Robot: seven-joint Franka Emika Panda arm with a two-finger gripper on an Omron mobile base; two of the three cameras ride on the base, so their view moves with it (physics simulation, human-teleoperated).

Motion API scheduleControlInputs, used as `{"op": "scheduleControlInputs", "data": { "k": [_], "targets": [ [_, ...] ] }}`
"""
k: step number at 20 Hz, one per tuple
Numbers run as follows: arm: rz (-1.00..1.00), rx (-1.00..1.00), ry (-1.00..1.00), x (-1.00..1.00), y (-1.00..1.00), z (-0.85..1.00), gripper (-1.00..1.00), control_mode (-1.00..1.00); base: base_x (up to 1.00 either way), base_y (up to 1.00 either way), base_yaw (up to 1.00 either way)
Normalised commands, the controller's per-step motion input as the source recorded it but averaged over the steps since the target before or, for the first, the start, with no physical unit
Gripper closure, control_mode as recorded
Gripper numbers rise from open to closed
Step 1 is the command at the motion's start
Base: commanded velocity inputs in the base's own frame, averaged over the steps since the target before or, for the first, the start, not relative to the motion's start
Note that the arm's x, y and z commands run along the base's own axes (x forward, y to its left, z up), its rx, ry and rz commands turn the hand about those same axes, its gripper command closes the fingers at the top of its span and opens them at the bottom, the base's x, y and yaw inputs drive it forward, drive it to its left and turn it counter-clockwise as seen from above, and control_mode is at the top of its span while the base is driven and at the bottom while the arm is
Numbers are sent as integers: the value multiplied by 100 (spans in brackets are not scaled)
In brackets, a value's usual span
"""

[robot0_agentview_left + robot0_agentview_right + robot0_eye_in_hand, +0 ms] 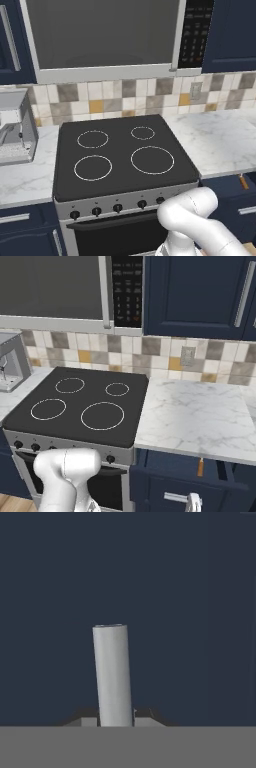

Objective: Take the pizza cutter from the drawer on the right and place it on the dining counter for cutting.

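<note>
Navy drawer (pixel 190 466) at the right of the stove (pixel 80 406) stands pulled partly out beneath the marble bench (pixel 195 416). I see the pizza cutter (pixel 200 467) lying inside it, only its brown wooden handle showing, near the drawer's front. I read the pincer (pixel 116 719) as clamped on the drawer's silver bar handle (pixel 112 672), which rises between the fingertips in the hand view against the navy front. In the right base view that handle (pixel 176 498) sits at the lower edge.
</note>
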Motion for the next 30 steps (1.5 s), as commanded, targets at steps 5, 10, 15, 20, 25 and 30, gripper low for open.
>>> {"op": "scheduleControlInputs", "data": {
  "k": [5,10,15,20,25,30],
  "targets": [
    [0,0,9,-67,-32,-14,100,-100,0,0,0],
    [0,0,7,-59,-19,-22,100,-100,0,0,0],
    [0,0,0,-53,-11,-21,100,-100,0,0,0],
    [0,0,0,-45,-3,-22,100,-100,0,0,0],
    [0,0,0,-32,-3,-24,100,-100,0,0,0],
    [0,0,0,-31,0,-24,100,-100,0,0,0]
  ]
}}
